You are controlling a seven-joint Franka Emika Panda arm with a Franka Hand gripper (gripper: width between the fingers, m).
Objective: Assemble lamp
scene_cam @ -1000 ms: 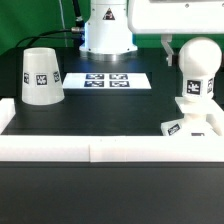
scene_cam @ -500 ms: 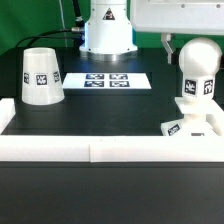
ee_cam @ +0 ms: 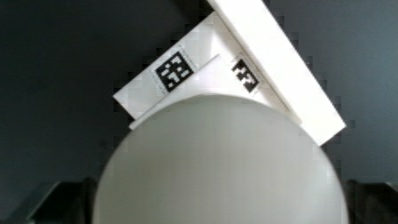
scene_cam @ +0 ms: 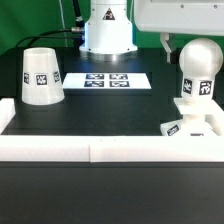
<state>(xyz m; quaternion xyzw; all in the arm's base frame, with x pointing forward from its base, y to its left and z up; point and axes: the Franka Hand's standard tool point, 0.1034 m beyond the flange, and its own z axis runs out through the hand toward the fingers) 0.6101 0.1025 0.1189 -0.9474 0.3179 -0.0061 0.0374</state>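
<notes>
The white bulb [scene_cam: 197, 75] stands upright on the flat square base [scene_cam: 183, 127] at the exterior view's right, close to the front rail. My gripper [scene_cam: 192, 45] comes down from above, and its dark fingers [scene_cam: 166, 44] sit at the sides of the bulb's rounded top. In the wrist view the bulb [ee_cam: 214, 160] fills the space between the two fingers [ee_cam: 61, 202], with the tagged base [ee_cam: 187, 70] beneath it. The gripper is open around the bulb. The truncated-cone shade [scene_cam: 41, 76] stands apart at the exterior view's left.
The marker board [scene_cam: 108, 79] lies flat at the back centre, in front of the arm's white pedestal [scene_cam: 107, 30]. White border rails [scene_cam: 100, 150] run along the front and the left side; one also shows beside the base in the wrist view [ee_cam: 285, 70].
The tag on the bulb's lower part has shifted toward the exterior view's left, so the bulb has turned on the base. The shade and base have not moved.
</notes>
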